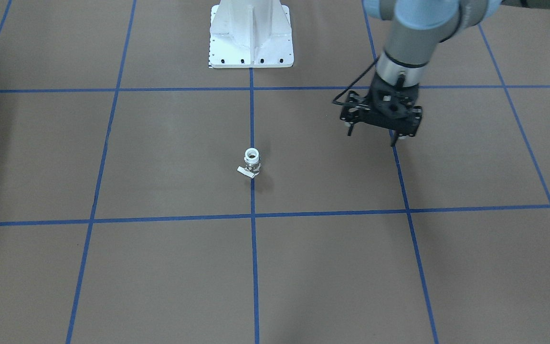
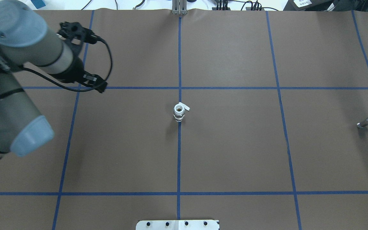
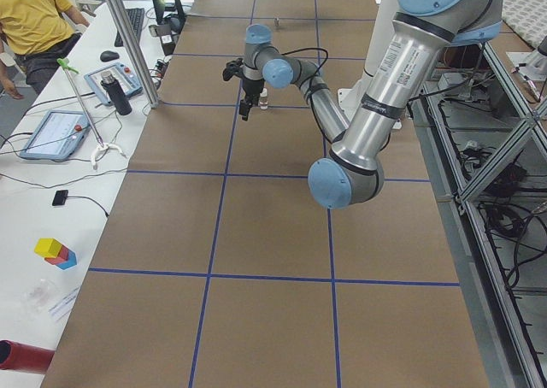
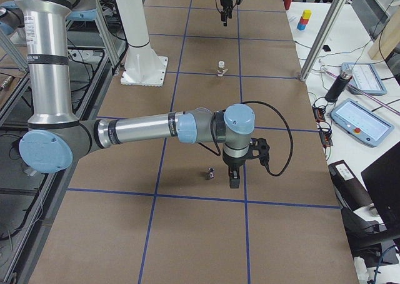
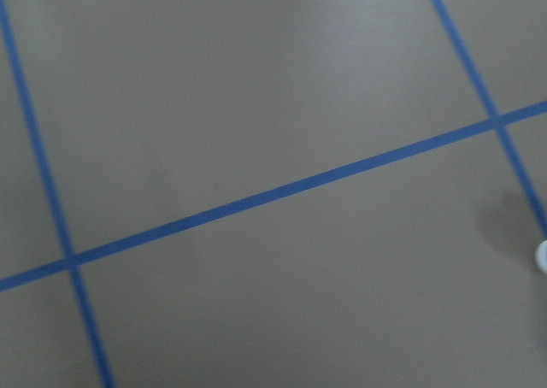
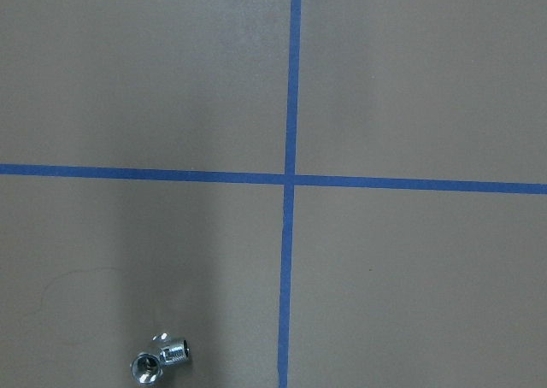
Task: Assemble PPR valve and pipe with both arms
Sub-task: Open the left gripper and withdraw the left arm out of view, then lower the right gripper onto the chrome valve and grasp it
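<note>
Overhead view: valve (image 2: 179,112) stands upright mid-worktop (image 2: 235,150), right on the centre blue tape line (image 2: 178,166), open ring end up, lever sticking out toward 1 o'clock. Nothing touching it.

Pipe (image 2: 365,122) lies on its side far out at the valve's 3 o'clock, well apart, near the picture's right edge.

L gripper (image 1: 374,135) hangs above the worktop at approx 10 o'clock from the valve in the overhead view, well apart from it. Fingers point down, spread apart, holding nothing. L wrist cam shows only bare worktop and tape, plus a white sliver at the 3–4 o'clock edge; can't tell what it is.

R gripper (image 4: 233,182) shows only in the right side view: pointing down, just beside the pipe at its 4 o'clock there, no contact seen. Can't tell if the fingers are apart or together. R wrist cam: pipe at 7 o'clock of a tape crossing, low in frame, lying free.
</note>
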`<state>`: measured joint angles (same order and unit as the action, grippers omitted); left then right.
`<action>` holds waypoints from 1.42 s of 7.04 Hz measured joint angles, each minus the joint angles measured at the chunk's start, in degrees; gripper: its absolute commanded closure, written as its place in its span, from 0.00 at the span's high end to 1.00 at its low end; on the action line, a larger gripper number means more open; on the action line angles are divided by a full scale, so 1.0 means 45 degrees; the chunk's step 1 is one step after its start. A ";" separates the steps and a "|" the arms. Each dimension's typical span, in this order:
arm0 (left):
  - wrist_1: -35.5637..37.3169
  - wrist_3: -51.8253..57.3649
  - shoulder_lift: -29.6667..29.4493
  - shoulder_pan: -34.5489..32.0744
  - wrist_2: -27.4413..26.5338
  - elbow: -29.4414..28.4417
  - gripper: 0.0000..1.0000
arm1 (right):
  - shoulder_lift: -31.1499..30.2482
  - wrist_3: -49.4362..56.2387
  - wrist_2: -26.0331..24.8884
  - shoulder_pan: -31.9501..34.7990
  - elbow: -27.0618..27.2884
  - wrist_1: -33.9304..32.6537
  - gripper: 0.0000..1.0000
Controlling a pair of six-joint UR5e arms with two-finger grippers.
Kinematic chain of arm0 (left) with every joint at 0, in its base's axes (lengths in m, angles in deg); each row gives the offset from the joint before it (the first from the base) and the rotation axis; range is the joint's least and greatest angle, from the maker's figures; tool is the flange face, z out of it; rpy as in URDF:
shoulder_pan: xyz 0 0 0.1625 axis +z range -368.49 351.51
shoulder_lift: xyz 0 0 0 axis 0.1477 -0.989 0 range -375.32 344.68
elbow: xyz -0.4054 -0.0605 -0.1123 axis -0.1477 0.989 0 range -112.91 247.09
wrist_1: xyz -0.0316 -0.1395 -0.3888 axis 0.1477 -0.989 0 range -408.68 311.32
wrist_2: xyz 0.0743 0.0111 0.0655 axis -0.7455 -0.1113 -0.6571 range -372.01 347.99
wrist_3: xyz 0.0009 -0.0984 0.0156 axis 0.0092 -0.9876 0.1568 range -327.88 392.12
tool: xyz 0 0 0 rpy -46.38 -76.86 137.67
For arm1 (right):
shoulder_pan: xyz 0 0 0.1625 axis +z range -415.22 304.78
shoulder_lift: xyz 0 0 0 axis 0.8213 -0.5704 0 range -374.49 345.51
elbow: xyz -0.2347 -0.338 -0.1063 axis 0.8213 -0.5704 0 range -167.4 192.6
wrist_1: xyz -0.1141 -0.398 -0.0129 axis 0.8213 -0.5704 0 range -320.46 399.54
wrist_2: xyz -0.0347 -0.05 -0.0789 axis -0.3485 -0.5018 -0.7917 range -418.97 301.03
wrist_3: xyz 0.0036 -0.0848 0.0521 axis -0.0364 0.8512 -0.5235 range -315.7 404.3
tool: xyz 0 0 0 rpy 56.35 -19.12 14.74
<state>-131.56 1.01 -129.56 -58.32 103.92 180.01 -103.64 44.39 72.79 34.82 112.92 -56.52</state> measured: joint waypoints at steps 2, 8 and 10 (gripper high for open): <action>-0.0061 0.5081 0.2221 -0.3112 0.1308 -0.0048 1.00 | -0.0072 -0.0029 0.0292 -0.0203 0.0648 0.0000 1.00; -0.2438 0.8968 0.5140 -0.7085 0.2466 -0.2942 1.00 | -0.2240 -0.5699 -0.0439 -0.3245 0.1226 0.5132 0.99; -0.2545 0.8981 0.5290 -0.7195 0.2692 -0.2966 1.00 | -0.2880 -0.7279 -0.1381 -0.4554 0.0762 0.7174 0.89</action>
<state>-143.01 41.43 -105.75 -90.69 116.04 166.66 -116.60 11.64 66.57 14.32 116.34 -24.24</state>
